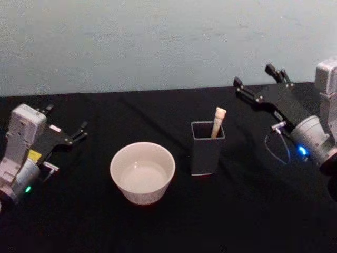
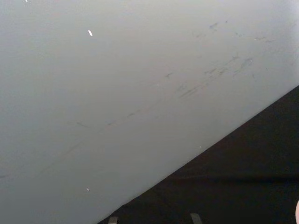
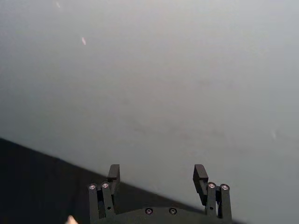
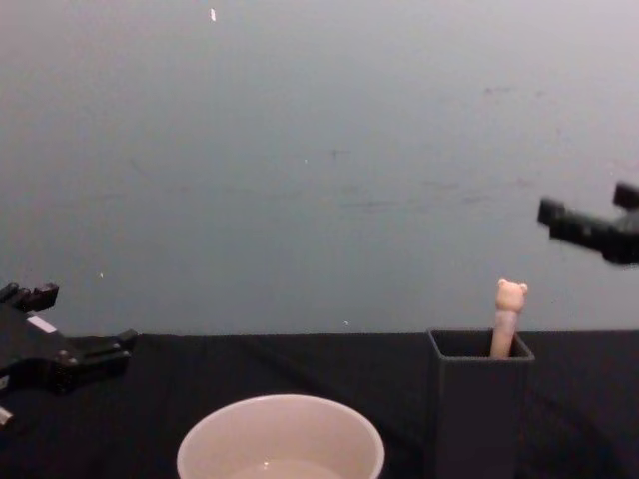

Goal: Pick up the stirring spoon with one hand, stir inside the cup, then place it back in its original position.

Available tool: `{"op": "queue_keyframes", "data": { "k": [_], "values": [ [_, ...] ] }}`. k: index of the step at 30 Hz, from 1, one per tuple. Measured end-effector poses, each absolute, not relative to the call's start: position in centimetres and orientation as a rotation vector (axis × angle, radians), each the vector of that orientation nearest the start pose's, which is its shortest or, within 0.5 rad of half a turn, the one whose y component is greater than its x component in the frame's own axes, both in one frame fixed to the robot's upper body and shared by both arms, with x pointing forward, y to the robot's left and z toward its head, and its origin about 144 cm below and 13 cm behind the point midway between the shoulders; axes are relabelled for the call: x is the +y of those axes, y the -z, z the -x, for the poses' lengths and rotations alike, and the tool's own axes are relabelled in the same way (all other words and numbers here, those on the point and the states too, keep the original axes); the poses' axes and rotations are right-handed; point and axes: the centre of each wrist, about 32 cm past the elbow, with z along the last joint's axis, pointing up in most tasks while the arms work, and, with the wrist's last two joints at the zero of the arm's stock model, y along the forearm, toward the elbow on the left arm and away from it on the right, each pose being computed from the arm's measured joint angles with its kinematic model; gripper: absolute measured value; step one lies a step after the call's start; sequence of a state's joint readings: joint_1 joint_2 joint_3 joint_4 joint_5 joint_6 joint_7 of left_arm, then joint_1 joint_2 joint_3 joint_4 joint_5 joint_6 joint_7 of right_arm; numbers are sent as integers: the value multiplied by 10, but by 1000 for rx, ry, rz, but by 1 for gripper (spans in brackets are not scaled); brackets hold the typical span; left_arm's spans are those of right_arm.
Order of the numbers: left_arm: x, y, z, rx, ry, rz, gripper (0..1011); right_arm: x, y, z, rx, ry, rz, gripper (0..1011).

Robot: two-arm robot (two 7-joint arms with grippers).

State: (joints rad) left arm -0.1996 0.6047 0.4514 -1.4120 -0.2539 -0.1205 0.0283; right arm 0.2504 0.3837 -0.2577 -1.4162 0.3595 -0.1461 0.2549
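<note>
Black cloth is covering the surface (image 1: 174, 226). I'm seeing the stirring spoon (image 1: 218, 122) standing in the grey holder (image 1: 206, 149) mid-surface, cup (image 1: 142, 172) beside it. Right tool (image 1: 259, 81) is hovering spread near the far right edge; left tool (image 1: 66, 124) is sitting spread at the left edge, label unreadable.

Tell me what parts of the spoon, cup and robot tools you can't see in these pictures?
- The stirring spoon: its metal bowl and neck are hidden inside the holder in head and chest views.
- The cup: its lower part is cut off by the chest view's bottom edge.
- The right tool: partly cut off by the chest view's right edge.
- The left tool: partly cut off by the chest view's left edge.
</note>
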Motion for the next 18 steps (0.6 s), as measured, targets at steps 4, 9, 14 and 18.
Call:
{"op": "queue_keyframes", "data": {
  "k": [4, 9, 14, 18],
  "values": [
    [310, -1140, -489, -285, -1248, -304, 1001, -280, -1167, -521, -132, 1151, -5, 1002],
    [310, -1140, -489, -285, -1248, -304, 1001, -275, -1150, -520, -70, 1151, 64, 1002],
    [310, -1140, -489, -285, -1248, -304, 1001, -270, -1138, -519, -39, 1152, 113, 1002],
    [310, -1140, -489, -285, -1248, -304, 1002, -269, -1134, -519, -31, 1155, 129, 1002]
  ]
}}
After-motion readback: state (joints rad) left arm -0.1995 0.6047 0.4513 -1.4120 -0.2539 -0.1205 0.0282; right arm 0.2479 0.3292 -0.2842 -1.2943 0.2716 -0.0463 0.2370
